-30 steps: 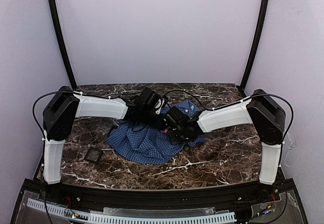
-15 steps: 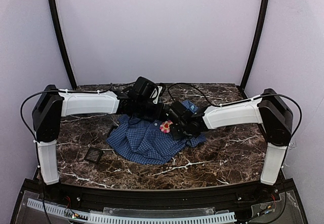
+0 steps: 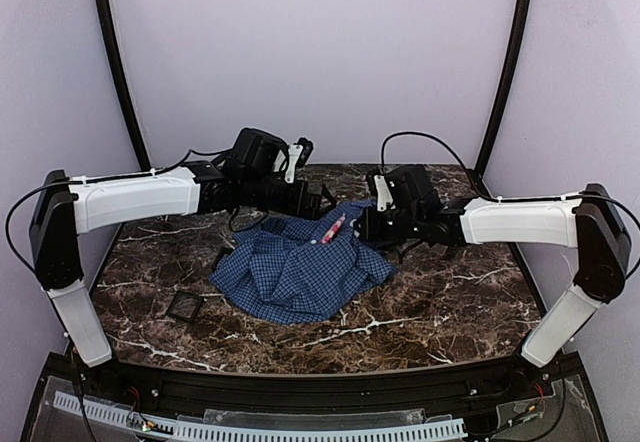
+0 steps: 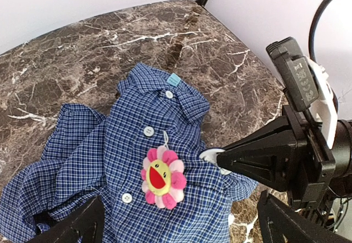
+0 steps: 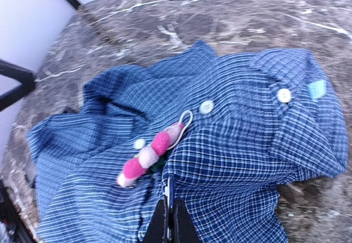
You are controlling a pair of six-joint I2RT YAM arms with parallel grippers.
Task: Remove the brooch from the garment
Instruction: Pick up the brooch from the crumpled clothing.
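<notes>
Brooch (image 4: 161, 177) pinned on garment (image 4: 165, 116); right gripper (image 5: 169, 210) pinching cloth, left gripper (image 4: 181, 216) spread wide

Dark brown marble surface (image 3: 450, 312), veined white. Backed by plain pale lilac walls (image 3: 320, 52). Framed by black posts (image 3: 112, 62) at rear corners.

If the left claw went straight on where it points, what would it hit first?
Likely the brooch on the garment, lying almost centred ahead of the open left gripper; depth is uncertain.
</notes>
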